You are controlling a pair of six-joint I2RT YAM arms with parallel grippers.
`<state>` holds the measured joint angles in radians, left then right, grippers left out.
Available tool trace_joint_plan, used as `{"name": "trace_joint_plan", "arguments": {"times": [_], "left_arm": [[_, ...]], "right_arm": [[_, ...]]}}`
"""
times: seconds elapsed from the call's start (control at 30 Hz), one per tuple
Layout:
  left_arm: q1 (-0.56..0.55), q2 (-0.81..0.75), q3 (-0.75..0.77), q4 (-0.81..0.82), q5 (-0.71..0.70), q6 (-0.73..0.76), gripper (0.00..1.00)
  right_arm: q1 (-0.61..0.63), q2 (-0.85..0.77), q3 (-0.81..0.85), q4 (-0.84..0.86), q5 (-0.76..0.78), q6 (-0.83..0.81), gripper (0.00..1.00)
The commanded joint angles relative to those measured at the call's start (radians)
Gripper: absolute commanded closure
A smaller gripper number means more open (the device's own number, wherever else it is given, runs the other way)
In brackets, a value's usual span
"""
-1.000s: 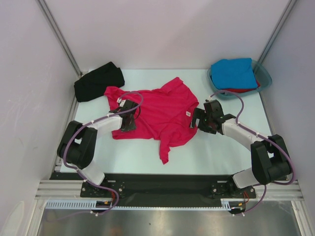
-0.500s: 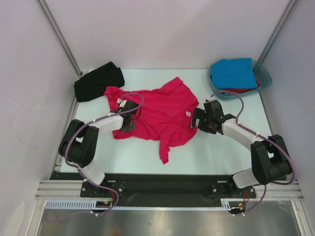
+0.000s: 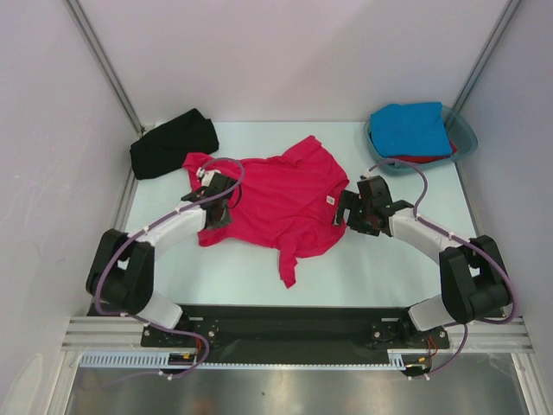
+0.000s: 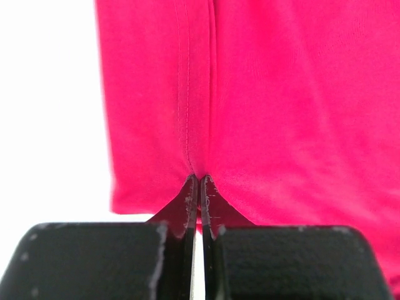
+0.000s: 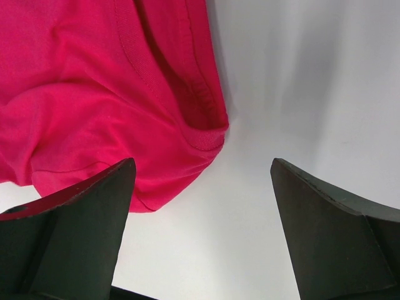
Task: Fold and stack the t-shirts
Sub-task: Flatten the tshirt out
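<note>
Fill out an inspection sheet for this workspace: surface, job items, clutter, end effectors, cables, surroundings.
Surface: pale, flat table.
Job's things: crimson-pink t-shirt spread mid-table, rumpled; black t-shirt folded far left; blue t-shirt lying on red t-shirt inside the teal tub, far right.
Clutter: nothing seen.
End effectors: left end effector shut, pinching a fold of the crimson-pink t-shirt; right end effector open at its collar edge, holding nothing.
Cables: purple cables loop along both arms.
Surroundings: white walls, metal frame posts.

Crimson-pink t-shirt (image 3: 276,199), black t-shirt (image 3: 173,143), blue t-shirt (image 3: 416,128), teal tub (image 3: 471,138)
</note>
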<state>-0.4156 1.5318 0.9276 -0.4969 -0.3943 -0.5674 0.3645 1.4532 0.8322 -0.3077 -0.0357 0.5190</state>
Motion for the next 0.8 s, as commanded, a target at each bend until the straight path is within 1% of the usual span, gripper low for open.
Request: {"name": "trace_joint_plan", "arguments": {"times": [0.0,0.17,0.53,0.63,0.77], "left_arm": [[0.001,-0.104,0.022,-0.049,-0.043,-0.005,0.97],[0.001,-0.148,0.027,-0.072,-0.055,-0.005,0.96],[0.003,-0.182,0.017,-0.101,-0.072,-0.014,0.94],[0.003,-0.188,0.019,-0.117,-0.089,-0.014,0.92],[0.009,-0.197,0.019,-0.134,-0.104,-0.025,0.91]], "right_arm": [[-0.001,0.009,0.019,0.022,-0.013,-0.013,0.05],[-0.001,0.015,0.022,0.022,-0.015,-0.013,0.05],[0.001,0.019,0.024,0.022,-0.02,-0.01,0.05],[0.001,0.019,0.024,0.022,-0.023,-0.011,0.05],[0.002,0.019,0.027,0.019,-0.024,-0.014,0.05]]}}
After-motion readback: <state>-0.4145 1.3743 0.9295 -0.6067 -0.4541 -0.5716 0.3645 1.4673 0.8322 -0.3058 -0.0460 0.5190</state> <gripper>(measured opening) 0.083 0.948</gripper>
